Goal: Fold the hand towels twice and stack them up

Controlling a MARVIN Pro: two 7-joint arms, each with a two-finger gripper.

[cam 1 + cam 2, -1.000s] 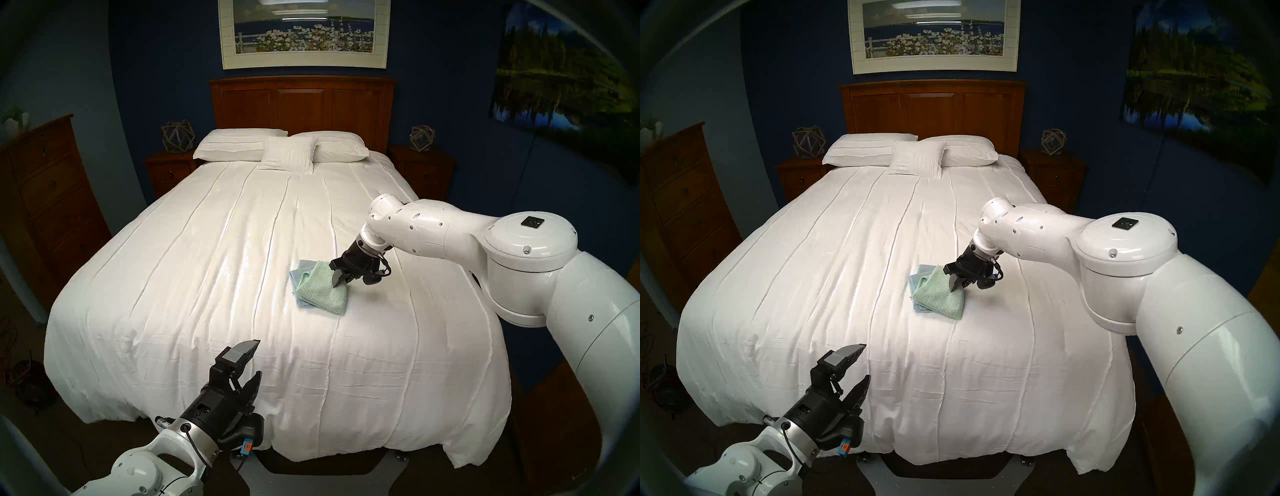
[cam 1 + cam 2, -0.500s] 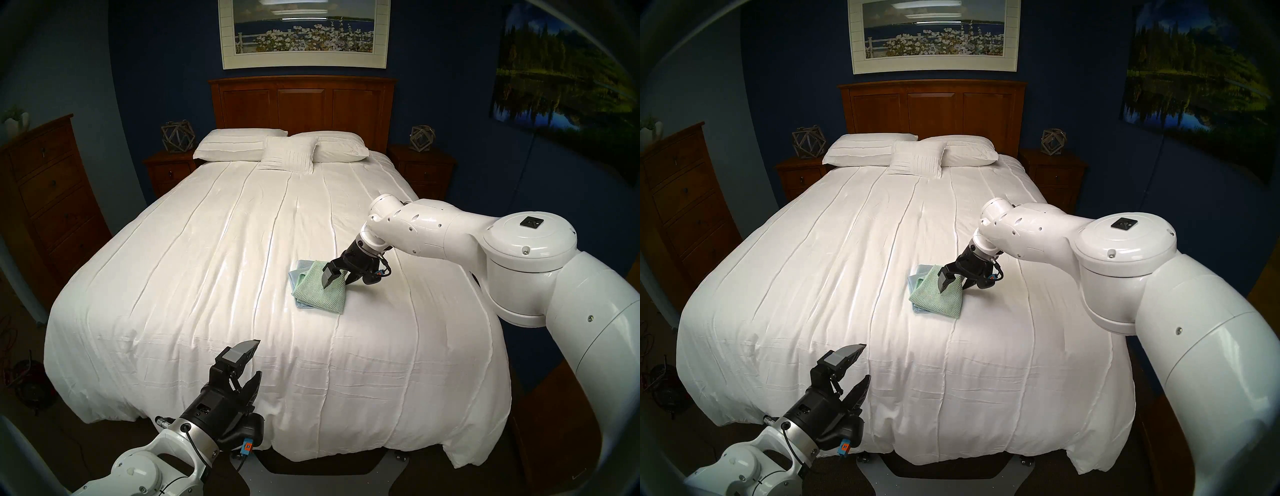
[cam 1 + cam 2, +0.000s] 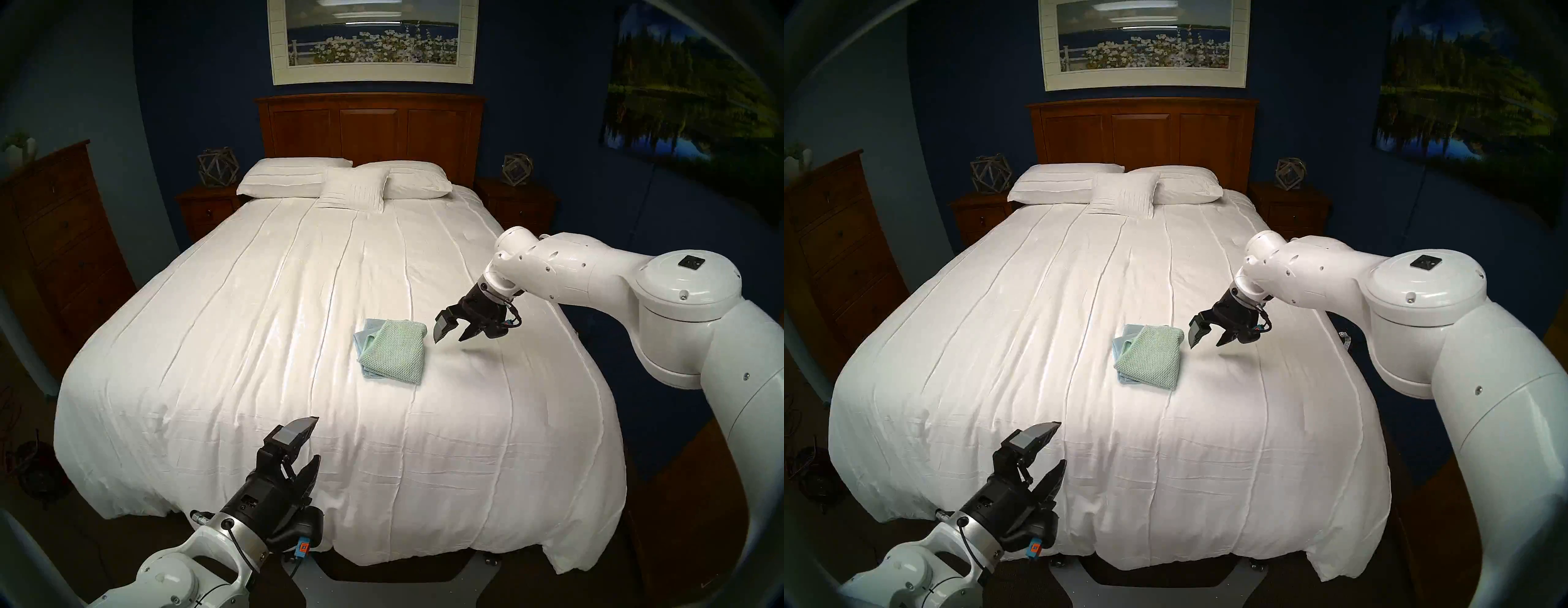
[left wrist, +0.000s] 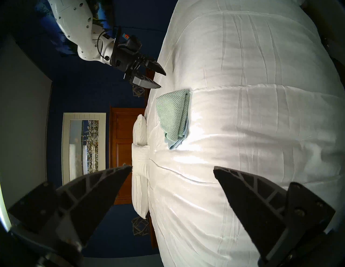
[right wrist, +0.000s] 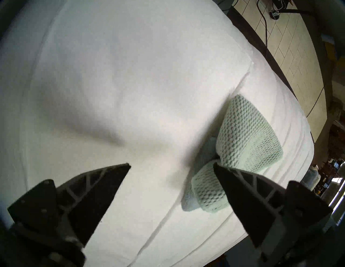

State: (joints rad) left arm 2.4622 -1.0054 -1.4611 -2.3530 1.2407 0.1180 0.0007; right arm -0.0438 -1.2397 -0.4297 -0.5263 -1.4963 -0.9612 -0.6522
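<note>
Operator: The right pincer (image 3: 449, 337) has let go of the mint green towel (image 3: 396, 353) and pulled back toward the frame's right, jaws wide, empty.

Inspector: Green lies folded atop the light blue towel (image 3: 364, 339) mid-frame on the bedspread (image 3: 254, 339) (blue peeking out left). Left pincer (image 3: 312, 441) at lower left, wide.

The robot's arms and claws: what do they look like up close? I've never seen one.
Both arms are glossy white rounded shells dotted with small screws. Each ends in a black gripper: the left gripper and the right gripper have two pointed, wedge-shaped fingers with a grey lattice of ribs. A black cable loops at each wrist, beside a small orange-and-blue tag.
</note>
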